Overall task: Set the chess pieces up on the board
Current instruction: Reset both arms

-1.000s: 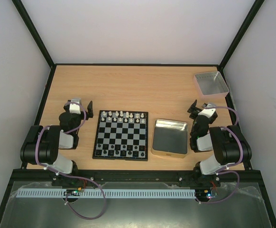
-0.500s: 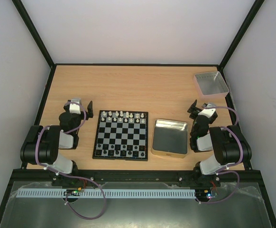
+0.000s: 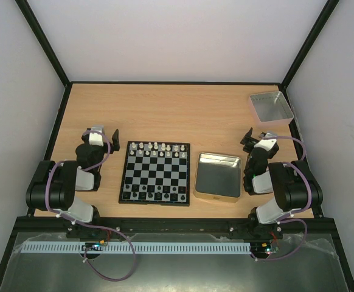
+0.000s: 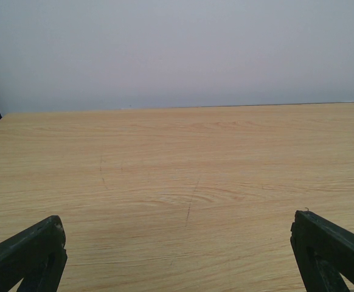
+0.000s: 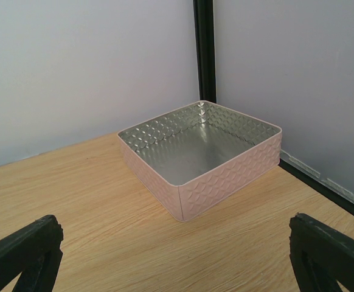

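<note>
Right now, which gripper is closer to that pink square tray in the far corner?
Right. The right gripper sits just short of the pink tray, facing it; the left gripper is far off, on the other side of the chessboard.

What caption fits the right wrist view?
Right gripper, fingers apart, faces the empty pink tray near the table corner.

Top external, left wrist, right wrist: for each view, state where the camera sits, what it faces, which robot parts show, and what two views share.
Top external: above and behind both arms, shown whole, looking down on the table, board and tin.
Left wrist: on the left tool, facing table and far wall; fingertips show.
Right wrist: on the right tool, facing the corner tray; fingertips show.
Shared: top external and right wrist both see the tray.
</note>
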Robot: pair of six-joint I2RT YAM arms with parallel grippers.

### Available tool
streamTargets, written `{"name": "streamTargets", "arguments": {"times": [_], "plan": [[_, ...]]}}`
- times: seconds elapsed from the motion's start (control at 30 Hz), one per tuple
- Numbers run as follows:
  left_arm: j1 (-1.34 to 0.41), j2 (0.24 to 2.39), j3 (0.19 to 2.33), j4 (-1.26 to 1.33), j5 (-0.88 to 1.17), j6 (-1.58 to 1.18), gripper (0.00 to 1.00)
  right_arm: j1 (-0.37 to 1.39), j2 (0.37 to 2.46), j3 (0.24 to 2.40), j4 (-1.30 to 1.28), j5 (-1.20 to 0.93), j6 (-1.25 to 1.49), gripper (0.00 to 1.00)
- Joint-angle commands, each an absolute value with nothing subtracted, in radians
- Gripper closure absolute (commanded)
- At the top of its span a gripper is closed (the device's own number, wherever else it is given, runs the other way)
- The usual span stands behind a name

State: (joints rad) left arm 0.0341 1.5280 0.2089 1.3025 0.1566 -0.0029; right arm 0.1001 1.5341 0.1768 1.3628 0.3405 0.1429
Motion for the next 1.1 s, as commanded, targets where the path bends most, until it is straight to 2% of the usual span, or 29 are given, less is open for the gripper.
{"name": "streamTargets", "arguments": {"times": [0.0,0.43,0.47,0.5,0.57,1.07], "plan": [[0.042,1.534,0.224,1.319,0.169,-0.003,0.0,0.099,1.537,0.192,1.355,0.359,0.15,0.03],[0.042,1.535,0.224,1.318,0.169,-0.003,0.0,0.1,1.538,0.192,1.355,0.359,0.149,0.03],[0.041,1.534,0.224,1.319,0.169,-0.003,0.0,0.086,1.539,0.192,1.358,0.336,0.155,0.03],[0.041,1.534,0.224,1.319,0.169,-0.003,0.0,0.04,1.549,0.197,1.364,0.22,0.168,0.03],[0.042,1.534,0.224,1.318,0.168,-0.003,0.0,0.028,1.515,0.206,1.286,0.178,0.171,0.03],[0.043,1.535,0.224,1.318,0.168,-0.003,0.0,0.028,1.535,0.23,1.275,0.101,0.137,0.03]]}}
